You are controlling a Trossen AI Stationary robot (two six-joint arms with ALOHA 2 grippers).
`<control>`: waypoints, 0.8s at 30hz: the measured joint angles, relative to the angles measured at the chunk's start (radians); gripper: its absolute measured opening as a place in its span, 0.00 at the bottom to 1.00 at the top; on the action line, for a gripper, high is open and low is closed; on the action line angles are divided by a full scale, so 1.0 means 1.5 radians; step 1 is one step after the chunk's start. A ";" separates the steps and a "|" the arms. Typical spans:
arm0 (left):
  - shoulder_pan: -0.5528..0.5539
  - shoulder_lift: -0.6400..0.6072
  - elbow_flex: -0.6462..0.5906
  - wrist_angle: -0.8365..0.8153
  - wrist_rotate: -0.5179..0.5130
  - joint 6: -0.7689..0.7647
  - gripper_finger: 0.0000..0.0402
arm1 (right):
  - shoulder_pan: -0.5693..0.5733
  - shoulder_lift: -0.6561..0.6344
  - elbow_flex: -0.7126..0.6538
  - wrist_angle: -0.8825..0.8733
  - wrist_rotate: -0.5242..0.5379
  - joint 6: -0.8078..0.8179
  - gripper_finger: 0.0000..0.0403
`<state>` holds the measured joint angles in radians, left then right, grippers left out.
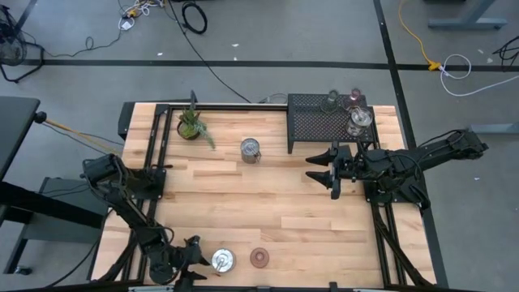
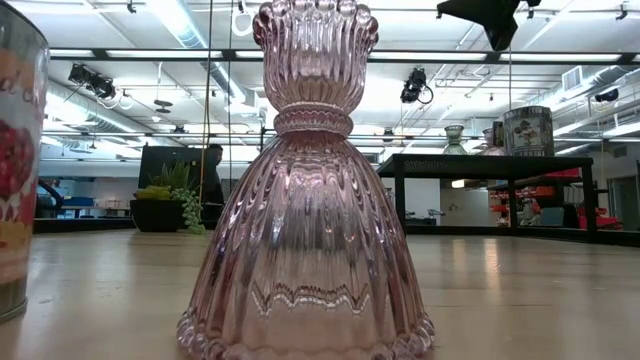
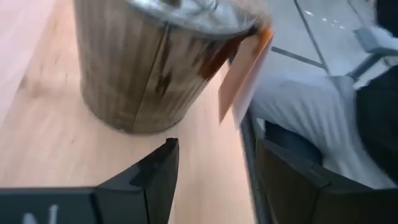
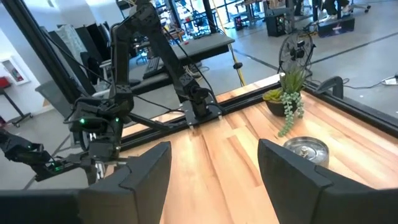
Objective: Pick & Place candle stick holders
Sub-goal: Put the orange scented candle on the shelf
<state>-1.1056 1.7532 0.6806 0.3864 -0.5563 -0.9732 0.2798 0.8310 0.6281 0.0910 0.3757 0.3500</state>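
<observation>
A: What can we not make out here?

B: In the left wrist view the tin (image 3: 165,59) is blurred and its top runs off the picture at twelve o'clock; we cannot read the orange tag (image 3: 245,71) on it.

A: And from table height?

B: We see only a strip of that tin (image 2: 18,160) at nine o'clock, the rest cut away. The pink holder (image 2: 305,190) fills the middle and hides the table behind it. The holders (image 2: 470,138) on the rack (image 2: 480,165) are too small for us to tell apart.

A: From above?

B: The rack's holders (image 1: 350,109) at one o'clock overlap, so we cannot count them surely. The left gripper (image 1: 195,258) at six o'clock is partly cut off.
</observation>
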 joint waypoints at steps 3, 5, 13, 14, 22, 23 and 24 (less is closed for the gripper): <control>-0.027 0.025 0.000 0.003 -0.051 -0.011 0.53 | 0.000 0.000 0.000 0.000 0.000 0.006 0.60; -0.045 0.044 0.000 0.008 -0.086 -0.028 0.53 | 0.000 0.000 0.000 0.000 0.000 0.008 0.60; -0.081 0.112 0.001 0.082 -0.211 0.017 0.53 | 0.000 0.000 0.000 0.000 0.000 0.021 0.60; -0.077 0.112 0.001 0.092 -0.204 0.027 0.53 | 0.000 0.000 0.000 0.001 0.000 0.022 0.60; -0.073 0.111 0.002 0.095 -0.191 0.044 0.53 | 0.000 0.000 0.000 0.003 0.006 0.023 0.60; -0.073 0.111 0.002 0.096 -0.191 0.045 0.53 | 0.000 0.000 0.000 0.004 0.006 0.023 0.60; -0.072 0.111 0.002 0.096 -0.193 0.045 0.53 | 0.000 0.000 0.000 0.004 0.007 0.023 0.60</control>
<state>-1.2143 1.9202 0.6830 0.5300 -0.8459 -0.9051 0.2794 0.8307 0.6281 0.0971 0.3864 0.3847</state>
